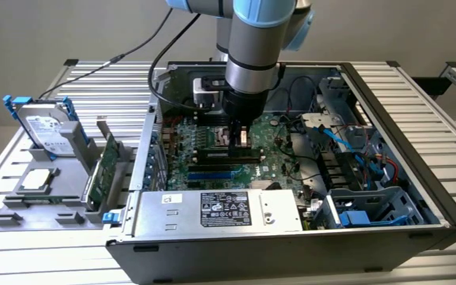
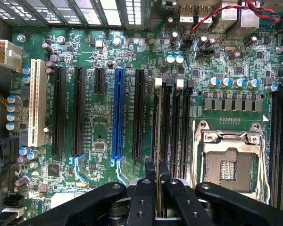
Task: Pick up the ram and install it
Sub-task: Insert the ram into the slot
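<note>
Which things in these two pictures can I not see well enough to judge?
- Wrist view: the ram, held between the fingers, is edge-on; its chips do not show.
- Wrist view: the ram itself hides whether it touches the memory slots below.
- Exterior view: the arm covers the grip; the power supply label is too small to read.

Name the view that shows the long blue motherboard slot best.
The wrist view: the long blue plastic motherboard slot lies unobstructed along its whole length. The exterior view shows it as a small blue strip.
</note>
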You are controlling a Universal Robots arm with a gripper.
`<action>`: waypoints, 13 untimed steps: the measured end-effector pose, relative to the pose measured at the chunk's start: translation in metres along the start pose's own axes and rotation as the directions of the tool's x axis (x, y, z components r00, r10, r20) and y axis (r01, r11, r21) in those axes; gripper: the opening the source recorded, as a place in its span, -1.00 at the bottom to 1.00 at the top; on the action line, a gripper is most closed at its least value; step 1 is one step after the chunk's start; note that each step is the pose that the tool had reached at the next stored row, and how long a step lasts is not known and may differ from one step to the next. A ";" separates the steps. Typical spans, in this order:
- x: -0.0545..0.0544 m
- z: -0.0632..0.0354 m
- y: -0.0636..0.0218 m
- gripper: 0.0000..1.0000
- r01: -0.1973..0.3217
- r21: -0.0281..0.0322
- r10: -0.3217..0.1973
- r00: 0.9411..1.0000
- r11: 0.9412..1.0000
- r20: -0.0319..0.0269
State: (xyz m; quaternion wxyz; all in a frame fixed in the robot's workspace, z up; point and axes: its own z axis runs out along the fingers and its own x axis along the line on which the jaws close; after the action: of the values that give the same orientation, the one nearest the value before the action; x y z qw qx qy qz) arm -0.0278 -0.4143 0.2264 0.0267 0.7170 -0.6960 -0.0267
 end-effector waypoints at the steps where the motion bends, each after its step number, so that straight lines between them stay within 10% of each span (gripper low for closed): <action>1: 0.000 0.0005 0.0001 -0.72 0.000 0.001 0.000 1.000 1.000 0.000; 13: 0.000 0.0011 0.0000 -0.72 0.001 0.003 -0.001 1.000 1.000 0.001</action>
State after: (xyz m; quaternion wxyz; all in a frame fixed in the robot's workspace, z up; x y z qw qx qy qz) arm -0.0279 -0.4139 0.2253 0.0251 0.7174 -0.6957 -0.0262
